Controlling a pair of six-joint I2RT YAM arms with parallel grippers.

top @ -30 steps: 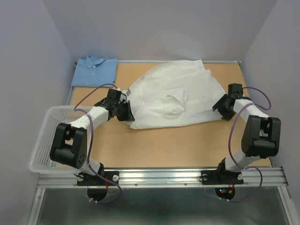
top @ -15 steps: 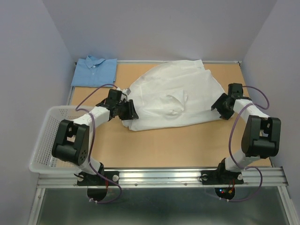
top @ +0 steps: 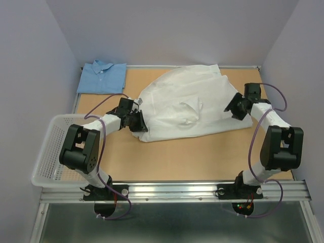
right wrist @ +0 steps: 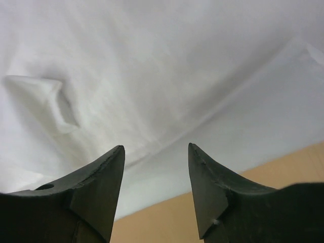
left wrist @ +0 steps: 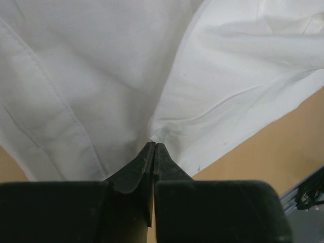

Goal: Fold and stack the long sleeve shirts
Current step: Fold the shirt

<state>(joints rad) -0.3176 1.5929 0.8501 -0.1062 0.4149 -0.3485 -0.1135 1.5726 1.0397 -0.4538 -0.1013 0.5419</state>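
Note:
The white shirt (top: 185, 106) lies spread and rumpled over the middle and back of the table. The light blue shirt (top: 103, 77) lies folded at the back left corner. My left gripper (top: 142, 124) is shut on the white shirt's left front edge, where the cloth puckers at the fingertips (left wrist: 154, 146). My right gripper (top: 230, 108) is open at the shirt's right edge, and its fingers (right wrist: 114, 162) stand just above the white cloth (right wrist: 162, 76) with nothing between them.
A white mesh basket (top: 50, 147) stands at the left front, beside the left arm. Bare tan tabletop (top: 192, 157) runs along the front. The enclosure walls stand close on both sides and at the back.
My left gripper has come down a little, still holding the shirt edge. My right gripper has moved back and left, up from the shirt's right edge.

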